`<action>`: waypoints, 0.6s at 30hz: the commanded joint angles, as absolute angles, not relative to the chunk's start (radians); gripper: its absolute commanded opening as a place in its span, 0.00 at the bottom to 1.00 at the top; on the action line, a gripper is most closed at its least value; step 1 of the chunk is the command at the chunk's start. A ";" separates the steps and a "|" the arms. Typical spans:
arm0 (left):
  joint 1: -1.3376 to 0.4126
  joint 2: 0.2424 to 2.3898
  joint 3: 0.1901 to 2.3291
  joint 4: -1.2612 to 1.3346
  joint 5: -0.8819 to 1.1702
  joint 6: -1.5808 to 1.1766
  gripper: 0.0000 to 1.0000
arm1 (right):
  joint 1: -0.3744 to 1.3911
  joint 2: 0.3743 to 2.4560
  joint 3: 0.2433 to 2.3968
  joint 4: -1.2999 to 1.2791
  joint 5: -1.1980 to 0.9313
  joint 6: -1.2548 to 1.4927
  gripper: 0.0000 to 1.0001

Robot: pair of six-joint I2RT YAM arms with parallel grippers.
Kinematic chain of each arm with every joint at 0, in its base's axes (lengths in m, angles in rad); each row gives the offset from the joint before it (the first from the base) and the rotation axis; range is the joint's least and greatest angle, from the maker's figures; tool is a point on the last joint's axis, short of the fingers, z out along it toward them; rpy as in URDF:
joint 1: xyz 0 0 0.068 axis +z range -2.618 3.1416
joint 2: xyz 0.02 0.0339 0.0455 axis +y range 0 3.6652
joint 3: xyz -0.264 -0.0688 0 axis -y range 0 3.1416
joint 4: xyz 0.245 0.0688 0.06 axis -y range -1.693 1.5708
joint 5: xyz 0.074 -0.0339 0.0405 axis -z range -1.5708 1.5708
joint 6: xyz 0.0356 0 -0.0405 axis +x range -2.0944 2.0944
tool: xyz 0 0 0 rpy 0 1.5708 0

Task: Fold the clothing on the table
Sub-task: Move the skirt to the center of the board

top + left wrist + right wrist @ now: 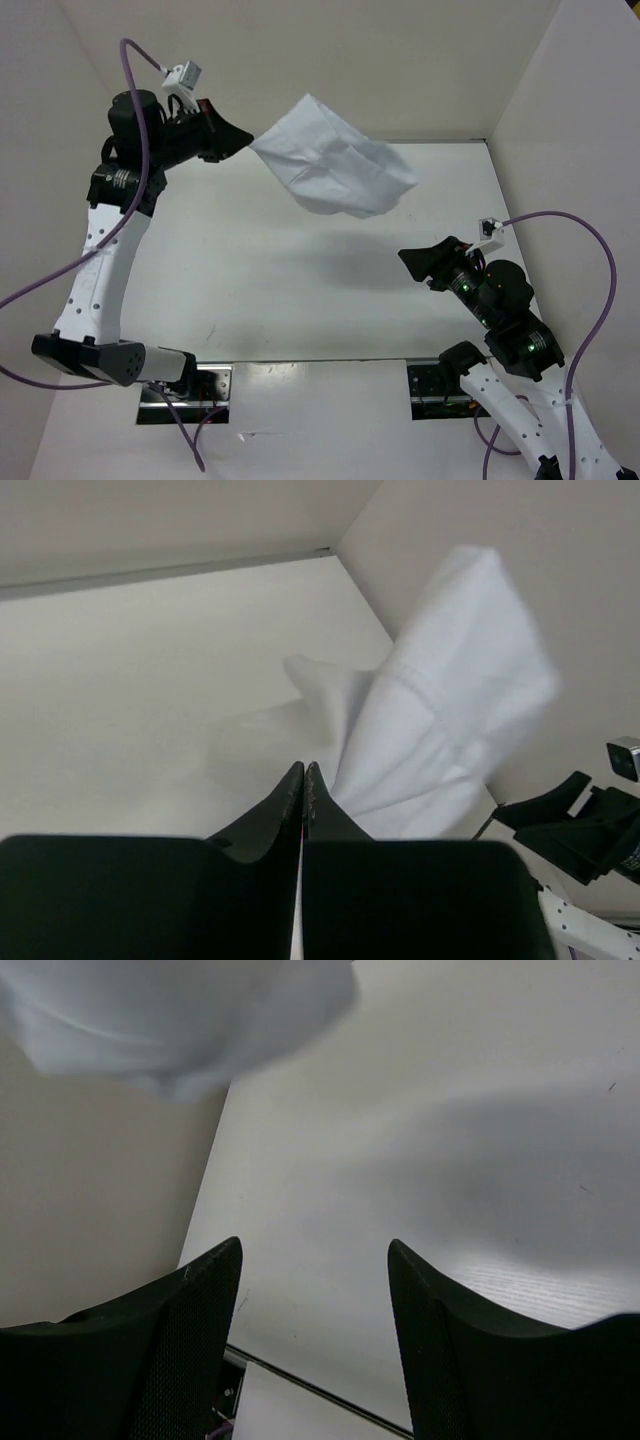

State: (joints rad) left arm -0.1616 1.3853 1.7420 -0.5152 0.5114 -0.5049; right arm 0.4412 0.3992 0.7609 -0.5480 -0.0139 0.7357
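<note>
The clothing [335,165], a plain white garment, hangs in the air above the far middle of the table [250,290] and casts a shadow on it. Its left corner narrows to the tips of my left gripper [247,140], which is raised at the far left and shut on that corner. In the left wrist view the jaws [303,770] are pressed together, and the blurred clothing [440,710] spreads up and to the right from them. My right gripper [408,258] is open and empty, low at the right. The right wrist view shows the gripper [315,1250] over bare table, with the clothing [170,1020] above it.
White upright walls [560,120] close in the table on the left, back and right. A thin metal rim [320,362] runs along the near edge between the two arm bases. Purple cables [590,240] loop from both wrists. The right arm [580,820] shows in the left wrist view.
</note>
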 commanded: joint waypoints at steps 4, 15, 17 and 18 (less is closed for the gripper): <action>-0.110 1.431 1.594 -0.526 0.474 -0.543 0.00 | 0.453 0.384 0.761 -0.538 0.003 0.744 0.66; -0.138 1.496 1.181 -0.489 0.345 -0.546 0.60 | 0.453 0.396 0.761 -0.538 0.014 0.744 0.66; -0.138 1.462 1.181 -0.489 0.345 -0.546 0.64 | 0.453 0.416 0.782 -0.538 -0.012 0.744 0.66; -0.138 1.462 1.196 -0.505 0.345 -0.546 0.67 | 0.453 0.455 0.782 -0.538 -0.024 0.732 0.63</action>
